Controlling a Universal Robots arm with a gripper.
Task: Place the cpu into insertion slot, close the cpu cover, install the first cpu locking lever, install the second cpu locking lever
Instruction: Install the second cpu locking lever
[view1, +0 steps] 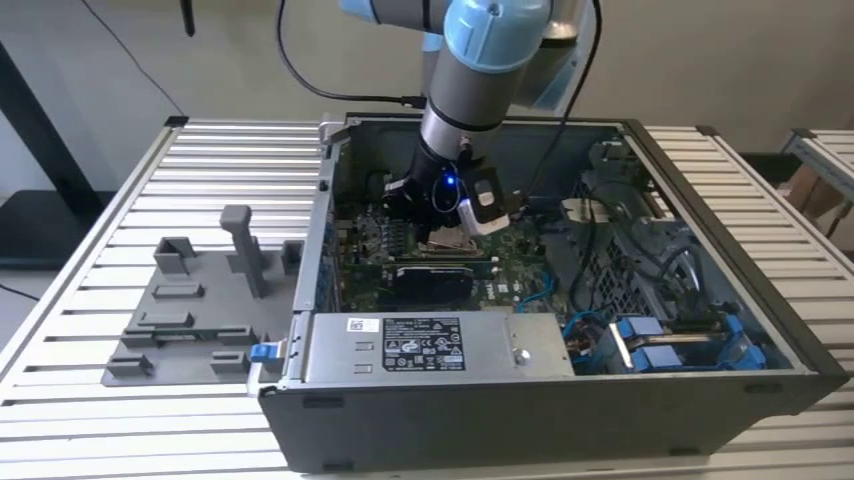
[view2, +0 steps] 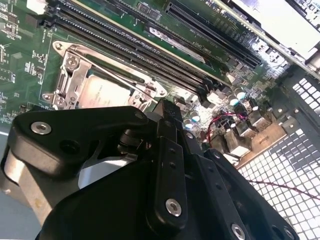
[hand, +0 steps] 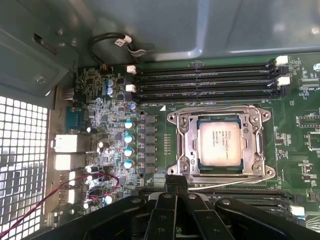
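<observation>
1. An open computer case (view1: 694, 390) lies on its side on a slatted tabletop (view1: 94, 440). Its inner space holds a green motherboard (hand: 310, 90), a power supply unit (view1: 414, 345) at the near wall, and blue-tipped cables (view1: 641, 340) toward the exterior view's right.
2. A grey fixture plate (view1: 174, 335) with upright posts sits on the tabletop just beside the case, on the exterior view's left.
3. The arm (view1: 467, 90) reaches down into the case; the tool (view1: 447, 225) hangs just above the motherboard, close over the socket area.
4. The insertion slot (hand: 182, 145) lies flat on the motherboard beside the long black memory slots (hand: 205, 82), its sides running parallel to them.
5. The cpu (hand: 221, 143) lies flat in the insertion slot, face up, its edges square with the socket sides.
6. The cpu cover (hand: 255, 145) lies down around the cpu, which shows through the cover's window.
7. A thin wire lever (hand: 220, 108) runs along the socket side nearest the memory slots; whether it is latched cannot be told.
8. In both wrist views the tool's black fingers (view2: 167, 172) stand pressed together with nothing between them, near the socket edge but apart from the cpu.
</observation>
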